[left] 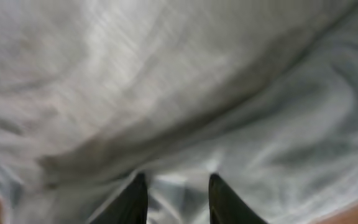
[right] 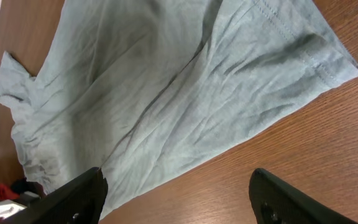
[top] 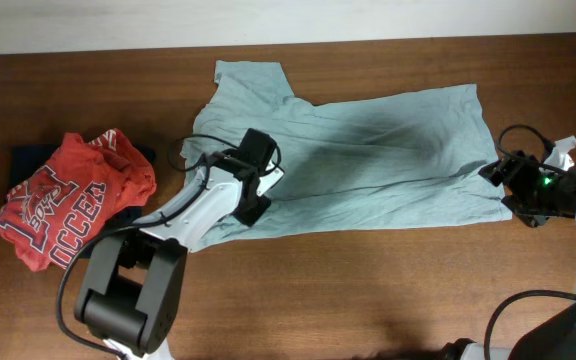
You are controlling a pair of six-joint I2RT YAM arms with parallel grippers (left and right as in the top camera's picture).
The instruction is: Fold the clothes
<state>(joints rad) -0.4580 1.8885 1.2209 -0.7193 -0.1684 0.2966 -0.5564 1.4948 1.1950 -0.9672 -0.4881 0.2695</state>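
Observation:
The pale grey-teal T-shirt (top: 368, 150) lies spread and wrinkled across the middle of the table. My left gripper (top: 256, 188) is low over its lower left part. In the blurred left wrist view the fingers (left: 178, 186) are partly apart, with the T-shirt's cloth (left: 179, 93) between and under the tips. My right gripper (top: 503, 180) is at the shirt's right edge. In the right wrist view it is wide open and empty (right: 176, 186) over bare wood, just off the T-shirt's hem (right: 166, 93).
A crumpled red "SOCCER" shirt (top: 68, 200) lies at the left on a dark navy garment (top: 28, 155). The wooden table (top: 368, 290) runs along the front. A pale wall edge borders the far side.

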